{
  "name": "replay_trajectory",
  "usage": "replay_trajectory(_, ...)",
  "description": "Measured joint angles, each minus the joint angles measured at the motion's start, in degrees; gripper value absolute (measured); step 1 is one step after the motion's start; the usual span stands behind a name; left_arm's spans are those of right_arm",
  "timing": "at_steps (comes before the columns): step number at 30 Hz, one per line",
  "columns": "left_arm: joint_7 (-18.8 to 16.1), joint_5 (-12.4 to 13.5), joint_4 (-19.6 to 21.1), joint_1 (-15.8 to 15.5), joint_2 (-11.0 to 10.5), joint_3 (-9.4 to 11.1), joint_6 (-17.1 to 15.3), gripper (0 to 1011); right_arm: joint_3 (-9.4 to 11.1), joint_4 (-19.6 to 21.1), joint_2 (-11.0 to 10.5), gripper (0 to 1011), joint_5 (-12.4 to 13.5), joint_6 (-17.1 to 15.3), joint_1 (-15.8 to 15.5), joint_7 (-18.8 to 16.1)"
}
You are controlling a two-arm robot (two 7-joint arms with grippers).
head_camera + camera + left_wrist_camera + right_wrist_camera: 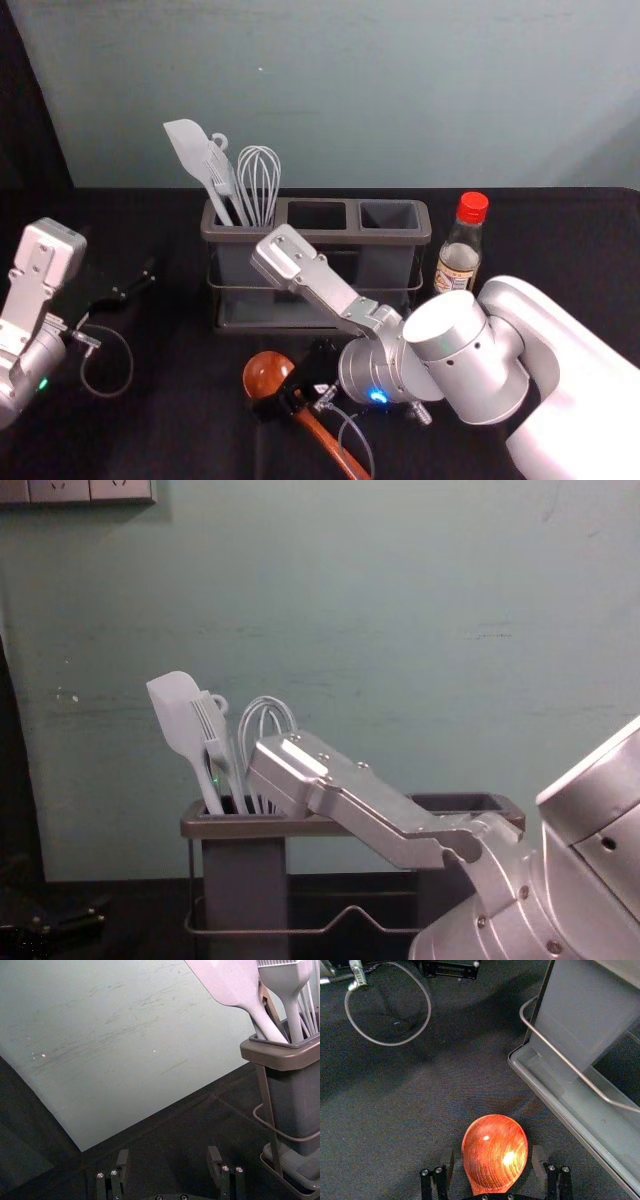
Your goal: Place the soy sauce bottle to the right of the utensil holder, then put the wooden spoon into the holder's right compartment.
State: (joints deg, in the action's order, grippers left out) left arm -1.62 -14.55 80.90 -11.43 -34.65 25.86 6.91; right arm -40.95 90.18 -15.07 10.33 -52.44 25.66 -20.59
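The soy sauce bottle (459, 256), red-capped, stands upright just right of the grey utensil holder (388, 238). In front of the holder lies the wooden spoon (266, 374), its handle running toward the table's near edge on the right. My right gripper (288, 386) is low over the spoon, around the bowl. In the right wrist view the right gripper (493, 1162) is open, its fingers apart on either side of the spoon's bowl (495, 1152). My left gripper (136, 286) is idle left of the holder; in its wrist view the left gripper (168, 1157) stands open.
A white spatula (190, 148), a brush and a whisk (259, 180) stand in the holder's left compartment. The right forearm (465, 355) reaches across in front of the bottle and the holder's right side. A wall (400, 630) rises behind the table.
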Motion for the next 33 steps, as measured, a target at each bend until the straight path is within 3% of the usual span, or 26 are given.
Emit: replay_trajectory(33, 0.0, 0.0, 0.0, 0.0, 0.0, 0.0, 0.0, 1011, -0.46, -2.14, 1.89, 1002, -5.15, 0.6, 0.18, -2.06)
